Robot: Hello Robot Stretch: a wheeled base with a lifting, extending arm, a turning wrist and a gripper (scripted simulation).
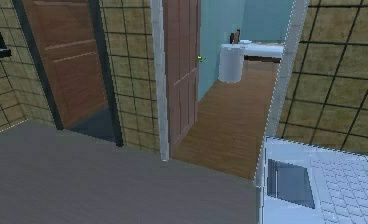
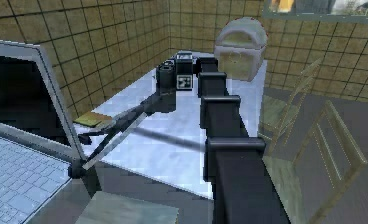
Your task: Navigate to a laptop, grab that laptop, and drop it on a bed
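The room has walls of brown tiles point(image 2: 102, 40), and a pale table point(image 2: 162, 150) stands next to them. The laptop point(image 2: 27, 110) is held in the gripper, off that table, with its lid up. It has a dark screen and a white keyboard point(image 1: 322, 185). So I think the drive to the laptop is done. The grab looks done too, because the laptop hangs in the air, clear of the table. The gripper point(image 2: 97, 135) holds the laptop by its edge. A small flat yellow thing point(image 2: 92, 120) lies close by the fingers. Farther back on the table stands a pale round box point(image 2: 240, 45). Taking the laptop to a bed is left to do. An open door point(image 1: 180, 70) leads to a room with a wood floor.
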